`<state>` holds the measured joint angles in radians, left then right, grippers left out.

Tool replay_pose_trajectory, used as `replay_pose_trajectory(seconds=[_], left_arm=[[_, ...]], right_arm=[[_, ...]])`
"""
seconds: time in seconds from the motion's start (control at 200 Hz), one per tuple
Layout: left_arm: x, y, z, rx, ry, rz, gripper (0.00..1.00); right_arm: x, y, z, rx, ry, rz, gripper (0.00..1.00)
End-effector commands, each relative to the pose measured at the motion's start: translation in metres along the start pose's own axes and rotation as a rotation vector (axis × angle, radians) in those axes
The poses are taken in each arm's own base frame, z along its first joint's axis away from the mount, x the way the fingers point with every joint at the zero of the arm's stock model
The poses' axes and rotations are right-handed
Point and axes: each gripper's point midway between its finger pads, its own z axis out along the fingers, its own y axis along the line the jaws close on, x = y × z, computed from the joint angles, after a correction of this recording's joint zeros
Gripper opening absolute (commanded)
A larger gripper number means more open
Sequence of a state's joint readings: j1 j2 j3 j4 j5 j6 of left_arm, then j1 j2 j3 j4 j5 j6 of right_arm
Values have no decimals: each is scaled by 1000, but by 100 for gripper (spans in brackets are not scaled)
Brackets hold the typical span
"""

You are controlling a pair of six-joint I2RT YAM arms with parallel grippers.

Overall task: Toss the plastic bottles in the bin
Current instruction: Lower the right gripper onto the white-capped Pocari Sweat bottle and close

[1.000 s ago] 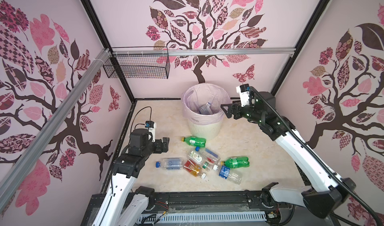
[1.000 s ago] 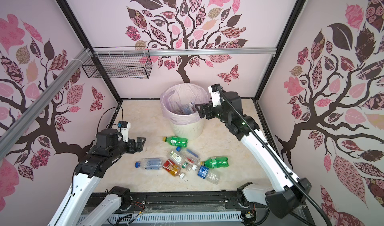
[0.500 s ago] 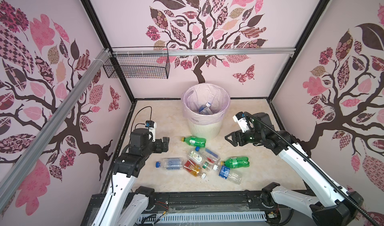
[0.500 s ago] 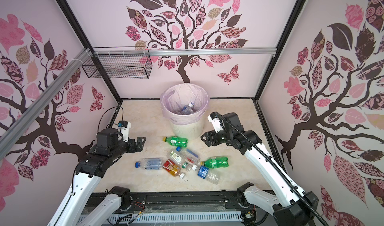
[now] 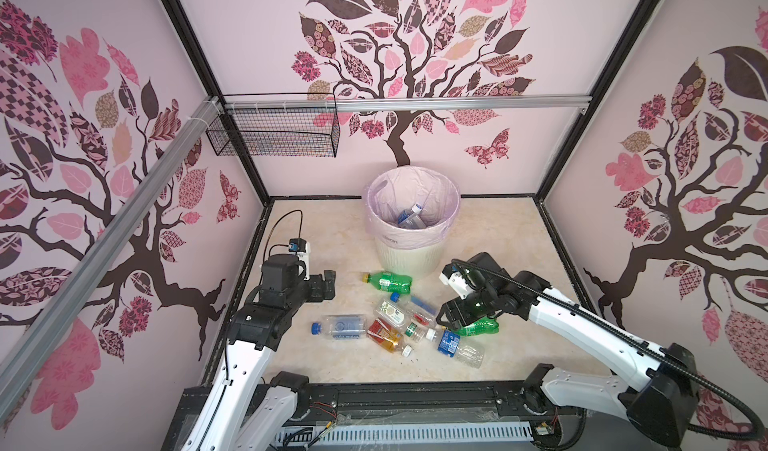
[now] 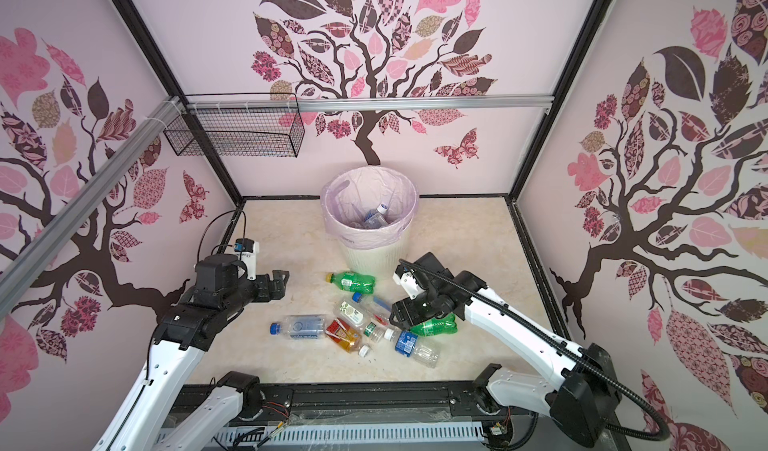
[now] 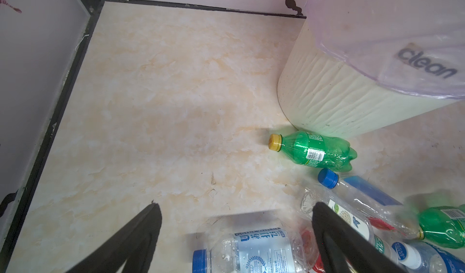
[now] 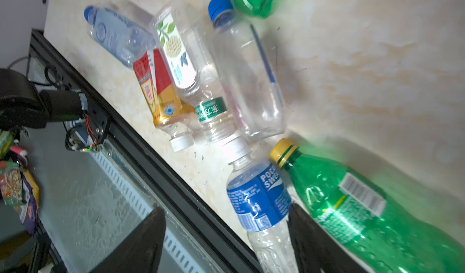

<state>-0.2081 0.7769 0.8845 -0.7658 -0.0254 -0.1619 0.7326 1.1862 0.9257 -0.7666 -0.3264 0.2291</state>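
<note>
Seven plastic bottles (image 5: 390, 309) lie on the floor (image 5: 498, 241) (two green, one amber, four clear) by one bin (image 5: 405, 253).

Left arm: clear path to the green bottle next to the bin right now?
Probably yes. The left gripper is open, and only bare floor lies between it and the green bottle, which lies on its side, cap toward the gripper. The bin wall close behind it may crowd the grasp.

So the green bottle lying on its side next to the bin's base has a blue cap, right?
Not quite. That green bottle has a yellow cap, not a blue one, as the left wrist view shows. It does lie on its side next to the base of the bin.
</note>
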Motion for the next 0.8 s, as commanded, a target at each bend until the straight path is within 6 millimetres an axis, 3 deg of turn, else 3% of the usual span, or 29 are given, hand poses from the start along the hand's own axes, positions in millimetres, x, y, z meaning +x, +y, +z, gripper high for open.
replay_pose_trajectory(seconds=[0.0, 0.315, 0.795], left_arm=[[-10, 0, -4, 1, -45, -20, 97], [-8, 0, -7, 3, -59, 5, 98], [-8, -1, -6, 8, -60, 4, 98]], right_arm=[[14, -4, 15, 76, 53, 31, 79], [45, -27, 36, 199, 92, 72, 79], [66, -32, 69, 166, 160, 76, 70]])
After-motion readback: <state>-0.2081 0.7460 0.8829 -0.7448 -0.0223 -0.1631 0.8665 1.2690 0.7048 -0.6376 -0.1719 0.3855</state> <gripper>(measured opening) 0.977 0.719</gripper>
